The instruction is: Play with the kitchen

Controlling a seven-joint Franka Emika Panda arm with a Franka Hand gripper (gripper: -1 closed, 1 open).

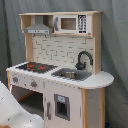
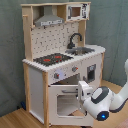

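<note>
Grey curtain behind; kitchen [image 2: 60,65] upright, tall; gripper [image 2: 82,92] at oven door, grip unclear.

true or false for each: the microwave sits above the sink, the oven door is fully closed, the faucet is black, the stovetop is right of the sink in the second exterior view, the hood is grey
1. The microwave sits above the sink. True.
2. The oven door is fully closed. False: in the second exterior view it stands ajar, by the robot's gripper.
3. The faucet is black. True.
4. The stovetop is right of the sink in the second exterior view. False: it is to the second exterior view's left.
5. The hood is grey. True.
</note>
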